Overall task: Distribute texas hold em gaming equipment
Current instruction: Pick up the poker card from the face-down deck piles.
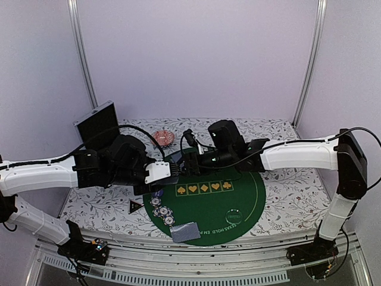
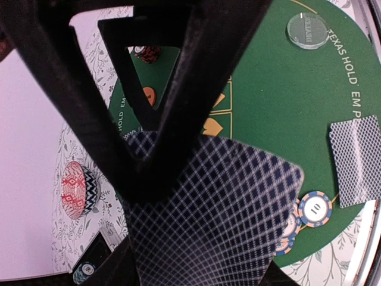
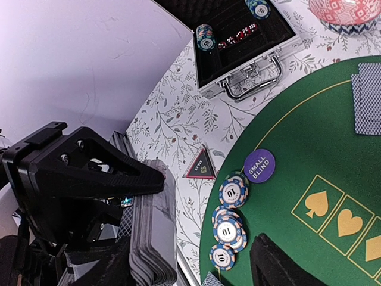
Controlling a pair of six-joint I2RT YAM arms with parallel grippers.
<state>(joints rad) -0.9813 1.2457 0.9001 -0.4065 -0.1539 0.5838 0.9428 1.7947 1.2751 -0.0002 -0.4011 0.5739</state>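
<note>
Left fingers (image 2: 178, 89) pinch a card deck (image 2: 226, 220); right fingers (image 3: 286, 262), state unclear, near the "SMALL BLIND" button (image 3: 259, 165).

Plain lilac walls (image 1: 196, 53) with two metal poles (image 1: 82, 53) enclose a worktop (image 1: 292, 196) under grey floral-print cloth, evenly lit

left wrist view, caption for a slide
Left jaws clamp the deck over a green mat bearing poker chips and face-down cards

A mat (image 1: 250, 196) lies on the bench (image 1: 292, 199); chips (image 1: 162, 210) on its left edge, cards (image 1: 186, 232) at its near edge, dish (image 1: 164, 137) behind.
</note>
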